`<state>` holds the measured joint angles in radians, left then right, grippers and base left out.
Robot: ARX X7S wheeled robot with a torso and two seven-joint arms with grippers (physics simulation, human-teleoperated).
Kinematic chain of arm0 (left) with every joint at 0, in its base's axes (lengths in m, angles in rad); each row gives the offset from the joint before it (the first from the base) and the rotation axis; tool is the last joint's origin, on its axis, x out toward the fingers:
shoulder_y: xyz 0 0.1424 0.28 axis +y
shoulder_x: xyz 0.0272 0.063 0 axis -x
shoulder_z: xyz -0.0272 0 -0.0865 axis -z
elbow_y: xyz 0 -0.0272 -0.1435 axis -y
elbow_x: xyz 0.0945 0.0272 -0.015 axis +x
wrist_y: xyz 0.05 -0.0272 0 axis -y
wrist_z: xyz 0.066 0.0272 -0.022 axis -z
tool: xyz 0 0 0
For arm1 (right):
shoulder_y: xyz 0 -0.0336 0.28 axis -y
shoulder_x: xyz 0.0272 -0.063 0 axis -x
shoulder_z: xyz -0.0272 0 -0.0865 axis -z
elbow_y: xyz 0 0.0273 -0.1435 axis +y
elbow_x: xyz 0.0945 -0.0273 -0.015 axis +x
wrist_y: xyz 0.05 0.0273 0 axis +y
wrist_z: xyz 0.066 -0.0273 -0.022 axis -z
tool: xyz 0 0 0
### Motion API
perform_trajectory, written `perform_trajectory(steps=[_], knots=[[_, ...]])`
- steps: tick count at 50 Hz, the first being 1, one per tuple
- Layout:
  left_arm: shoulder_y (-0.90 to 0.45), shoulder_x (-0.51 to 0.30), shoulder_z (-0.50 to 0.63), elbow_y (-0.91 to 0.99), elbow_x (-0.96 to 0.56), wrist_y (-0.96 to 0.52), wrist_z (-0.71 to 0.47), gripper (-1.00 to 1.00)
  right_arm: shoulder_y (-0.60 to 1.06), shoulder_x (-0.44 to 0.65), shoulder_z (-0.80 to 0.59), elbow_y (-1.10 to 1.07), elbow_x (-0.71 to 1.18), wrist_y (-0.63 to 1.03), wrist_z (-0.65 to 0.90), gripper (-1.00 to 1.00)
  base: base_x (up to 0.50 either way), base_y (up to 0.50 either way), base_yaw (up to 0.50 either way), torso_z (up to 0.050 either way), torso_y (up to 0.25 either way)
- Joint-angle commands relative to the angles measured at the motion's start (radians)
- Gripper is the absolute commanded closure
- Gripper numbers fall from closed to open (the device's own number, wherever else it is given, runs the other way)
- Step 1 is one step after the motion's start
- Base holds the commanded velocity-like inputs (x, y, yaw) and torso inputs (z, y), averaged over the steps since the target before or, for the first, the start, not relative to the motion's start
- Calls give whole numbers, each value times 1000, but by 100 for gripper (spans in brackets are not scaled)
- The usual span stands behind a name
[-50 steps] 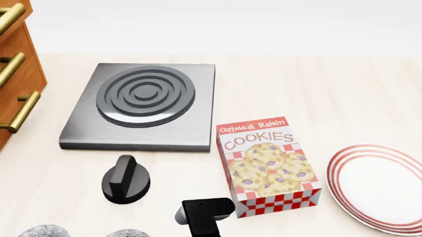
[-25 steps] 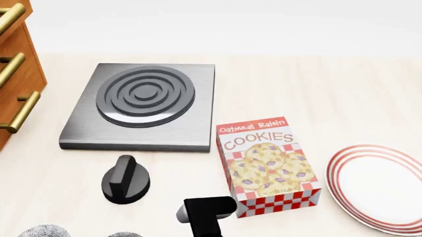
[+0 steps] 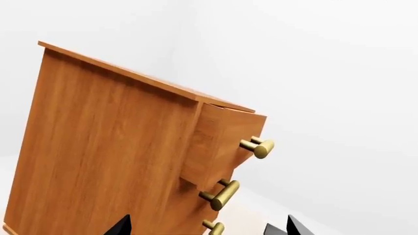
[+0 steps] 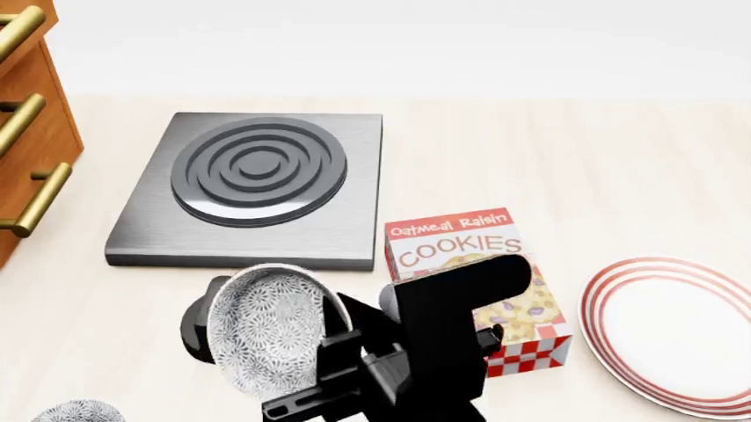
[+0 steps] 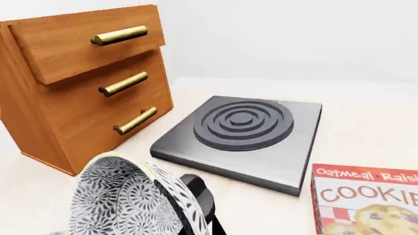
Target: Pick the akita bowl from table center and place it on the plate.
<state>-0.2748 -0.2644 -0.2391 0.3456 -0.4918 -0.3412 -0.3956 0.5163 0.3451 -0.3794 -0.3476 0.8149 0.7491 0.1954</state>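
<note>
My right gripper (image 4: 337, 341) is shut on the rim of the akita bowl (image 4: 273, 332), a grey-and-white speckled bowl held off the table and tipped on its side. The right wrist view shows the same bowl (image 5: 121, 200) close up, with a black finger (image 5: 201, 198) against its wall. The plate (image 4: 678, 327), white with red rim stripes, lies flat at the right edge, apart from the bowl, beyond the cookie box. My left gripper (image 3: 205, 230) is open, facing the wooden drawer unit, with nothing between its fingers.
A second identical bowl (image 4: 74, 411) sits at the lower left edge. A cookie box (image 4: 463, 251) lies between the arm and the plate. A black knob (image 4: 200, 321) shows behind the held bowl. The stove plate (image 4: 252, 185) is farther back, and the drawer unit (image 4: 30, 132) stands at left.
My right arm has risen into view carrying one bowl up off the table near the front edge. The bowl now hangs tilted in front of the black knob. One bowl remains on the table.
</note>
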Motion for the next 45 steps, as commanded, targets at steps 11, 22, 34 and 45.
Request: perform_trajectory(steps=[11,22,34,45], knots=[[9,-9,5,19,-12,-2,-6,-100,29,202,227,-365,-51,-59,174,100,0,0,0,0,0],[7,-9,0,16,-21,-2,-14,-100,52,280,310,-427,-178,-113,242,100,0,0,0,0,0],[6,-14,-1,23,-27,-5,-22,-100,100,330,352,-355,-229,-46,293,100,0,0,0,0,0],[6,-16,-4,16,-31,3,-24,-100,193,240,521,-106,9,119,348,100,0,0,0,0,0]])
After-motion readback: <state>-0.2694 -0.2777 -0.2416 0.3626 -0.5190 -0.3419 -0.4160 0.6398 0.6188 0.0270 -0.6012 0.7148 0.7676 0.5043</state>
